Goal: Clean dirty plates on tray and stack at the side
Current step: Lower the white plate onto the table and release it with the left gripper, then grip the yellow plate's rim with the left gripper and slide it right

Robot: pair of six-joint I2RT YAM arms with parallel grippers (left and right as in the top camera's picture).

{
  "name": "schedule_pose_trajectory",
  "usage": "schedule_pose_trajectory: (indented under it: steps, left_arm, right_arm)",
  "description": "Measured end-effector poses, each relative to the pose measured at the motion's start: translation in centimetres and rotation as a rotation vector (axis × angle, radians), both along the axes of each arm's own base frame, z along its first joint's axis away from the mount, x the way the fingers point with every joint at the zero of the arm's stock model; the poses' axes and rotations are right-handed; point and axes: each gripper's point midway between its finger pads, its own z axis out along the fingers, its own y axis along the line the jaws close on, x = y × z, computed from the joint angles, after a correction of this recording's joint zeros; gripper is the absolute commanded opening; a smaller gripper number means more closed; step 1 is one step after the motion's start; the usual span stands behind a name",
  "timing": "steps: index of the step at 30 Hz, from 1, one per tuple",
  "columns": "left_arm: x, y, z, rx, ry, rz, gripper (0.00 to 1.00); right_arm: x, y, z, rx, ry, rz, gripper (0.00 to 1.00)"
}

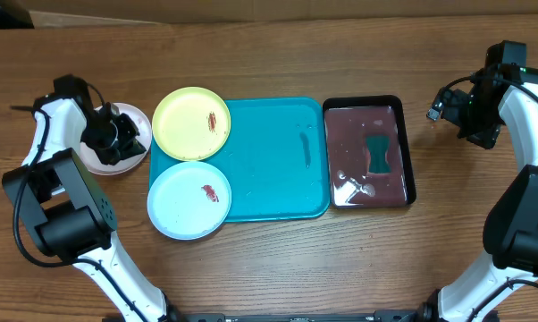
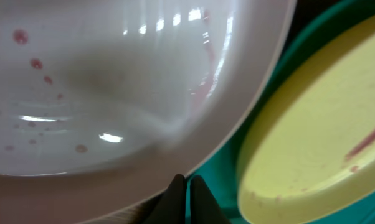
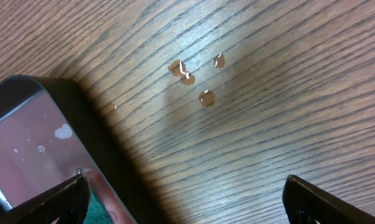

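The white plate (image 1: 135,121) (image 2: 113,81) lies on the wood left of the turquoise tray (image 1: 278,170) (image 2: 265,106), with faint pink spots inside. My left gripper (image 1: 117,136) (image 2: 187,186) hovers over it, shut, its tips at the plate's rim with nothing seen between them. The yellow-green plate (image 1: 191,122) (image 2: 312,143) and the pale blue plate (image 1: 189,199) sit on the tray's left end, each with a red-brown smear. My right gripper (image 1: 466,112) (image 3: 184,186) stands open over bare wood, right of the black tray.
A black tray (image 1: 407,152) (image 3: 69,118) of reddish water holds a green sponge (image 1: 379,154). A few reddish drops (image 3: 187,74) lie on the table beside it. The turquoise tray's right half is bare but for a dark smear.
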Motion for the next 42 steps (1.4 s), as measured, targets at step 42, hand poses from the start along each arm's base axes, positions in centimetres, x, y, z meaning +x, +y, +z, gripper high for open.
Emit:
schedule_pose_trajectory:
  steps: [42]
  left_arm:
    - [6.2, -2.7, 2.2, 0.403, -0.144, -0.305, 0.38]
  right_arm:
    - [0.0, 0.0, 0.0, 0.000, 0.000, 0.000, 1.00]
